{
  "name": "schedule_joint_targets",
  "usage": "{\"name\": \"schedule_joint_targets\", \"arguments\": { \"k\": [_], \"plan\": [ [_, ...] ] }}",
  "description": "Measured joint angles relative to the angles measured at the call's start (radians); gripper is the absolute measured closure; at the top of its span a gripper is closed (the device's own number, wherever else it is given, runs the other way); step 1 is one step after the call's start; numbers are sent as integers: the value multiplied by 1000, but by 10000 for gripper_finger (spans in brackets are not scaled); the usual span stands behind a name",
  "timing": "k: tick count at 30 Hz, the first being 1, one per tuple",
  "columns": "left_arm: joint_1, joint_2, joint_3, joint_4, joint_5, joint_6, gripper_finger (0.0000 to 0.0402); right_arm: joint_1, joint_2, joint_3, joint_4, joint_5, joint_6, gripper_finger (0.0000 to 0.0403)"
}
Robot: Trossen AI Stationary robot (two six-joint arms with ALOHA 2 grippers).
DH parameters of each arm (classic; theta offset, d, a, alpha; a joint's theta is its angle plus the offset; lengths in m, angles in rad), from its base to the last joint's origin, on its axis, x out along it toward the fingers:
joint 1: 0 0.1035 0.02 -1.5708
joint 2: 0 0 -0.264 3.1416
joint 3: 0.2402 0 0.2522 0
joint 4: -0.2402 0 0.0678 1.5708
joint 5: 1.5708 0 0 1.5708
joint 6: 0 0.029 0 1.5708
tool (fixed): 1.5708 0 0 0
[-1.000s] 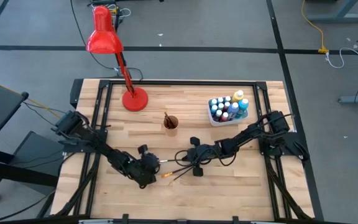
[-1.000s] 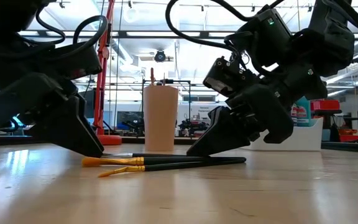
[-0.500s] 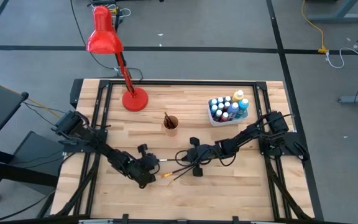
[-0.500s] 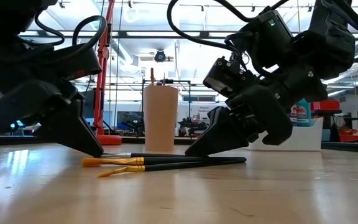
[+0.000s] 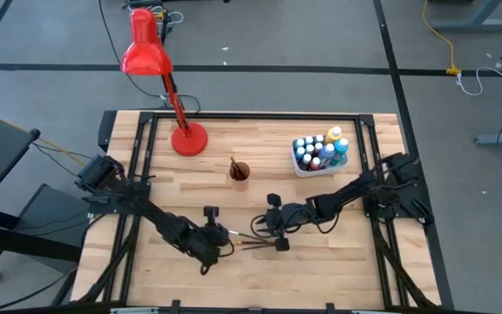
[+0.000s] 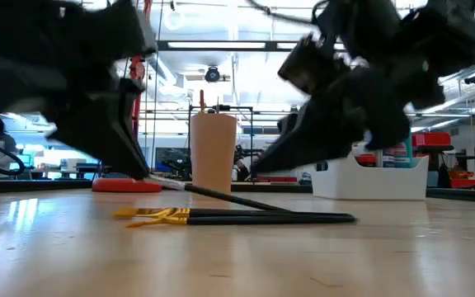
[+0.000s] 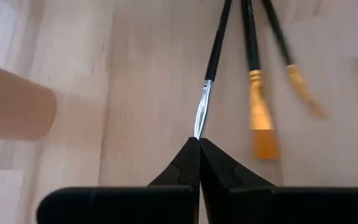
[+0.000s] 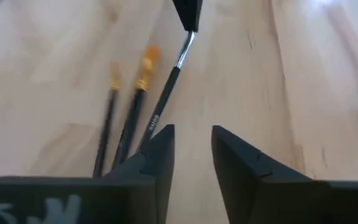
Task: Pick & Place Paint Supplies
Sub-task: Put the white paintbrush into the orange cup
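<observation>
Three thin dark-handled paintbrushes (image 5: 253,246) lay fanned near the tabletop's front edge, midway between its side edges. The left gripper (image 7: 197,142) had clamped the silver ferrule of one paintbrush (image 7: 214,59), lifting that end. The right gripper (image 8: 191,146) stood parted, holding nothing. Pale lettering on that handle was unreadable. Bare wood lay around them.

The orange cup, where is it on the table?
In the high view the cup stands mid-table, between the red lamp's base and the white tub of paint bottles.
</observation>
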Motion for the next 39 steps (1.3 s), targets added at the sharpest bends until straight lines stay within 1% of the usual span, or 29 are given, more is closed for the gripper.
{"name": "schedule_joint_targets", "arguments": {
  "k": [2, 5, 11, 12, 14, 16, 20, 23, 28, 33, 37, 39],
  "plan": [
    [0, 0, 58, -90, 7, 29, 400, 9, -47, 0, -34, 0, -14, 283],
    [0, 0, 163, -236, -24, 97, 400, 23, -119, 1, -98, 1, -11, 273],
    [7, 0, 405, -537, -197, 288, 400, 53, -239, 2, -202, 10, 37, 268],
    [12, 0, 449, -592, -209, 330, 400, 57, -253, 2, -227, 16, 38, 268],
    [20, -1, 534, -713, -200, 466, 400, 62, -275, 2, -295, 36, 38, 268],
    [25, -1, 604, -809, -206, 626, 400, 65, -287, 2, -388, 78, 49, 268],
    [48, -2, 715, -956, -269, 900, 400, 64, -287, 2, -536, 168, 144, 268],
    [94, -2, 772, -1013, -318, 1037, 400, 64, -277, 2, -588, 179, 198, 268],
    [200, -2, 817, -1026, -407, 1241, 400, 64, -274, 2, -566, 177, 221, 268],
    [293, -2, 827, -1021, -418, 1377, 400, 64, -274, 2, -550, 177, 214, 268],
    [343, -2, 829, -1023, -411, 1415, 400, 64, -274, 2, -550, 177, 213, 268],
    [366, -2, 825, -1022, -377, 1415, 400, 64, -274, 2, -549, 178, 198, 268]
  ]
}}
